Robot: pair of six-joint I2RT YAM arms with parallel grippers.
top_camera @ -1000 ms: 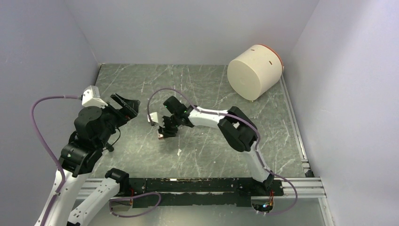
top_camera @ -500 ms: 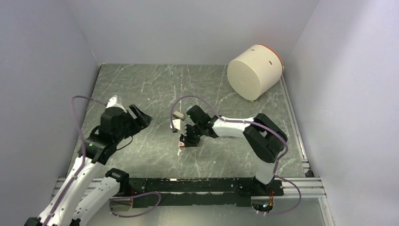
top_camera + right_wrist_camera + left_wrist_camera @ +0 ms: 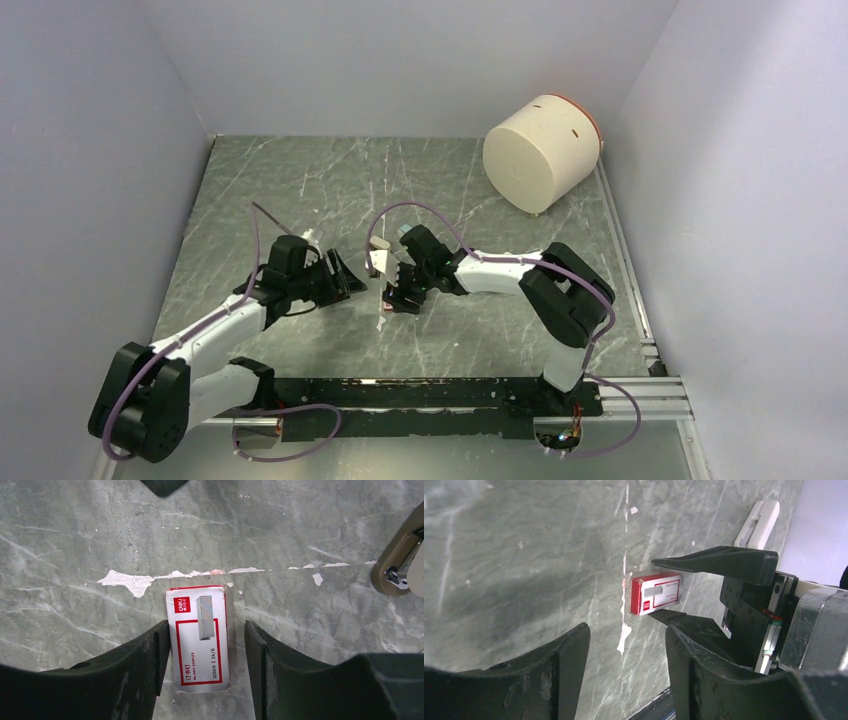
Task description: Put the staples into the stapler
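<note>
light: even, diffuse | shadows: soft | focus: sharp — wrist foregrounds slightly blurred

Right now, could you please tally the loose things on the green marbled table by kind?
Red-and-white cardboard staple box: 1
Beige stapler, only partly in view: 1
Cream cylindrical tub with an orange end: 1
Small whitish object: 1
Total: 4

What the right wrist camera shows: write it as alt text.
A red and white staple box lies on the marbled table between the open fingers of the right gripper. A beige stapler shows partly at the right edge.
</note>
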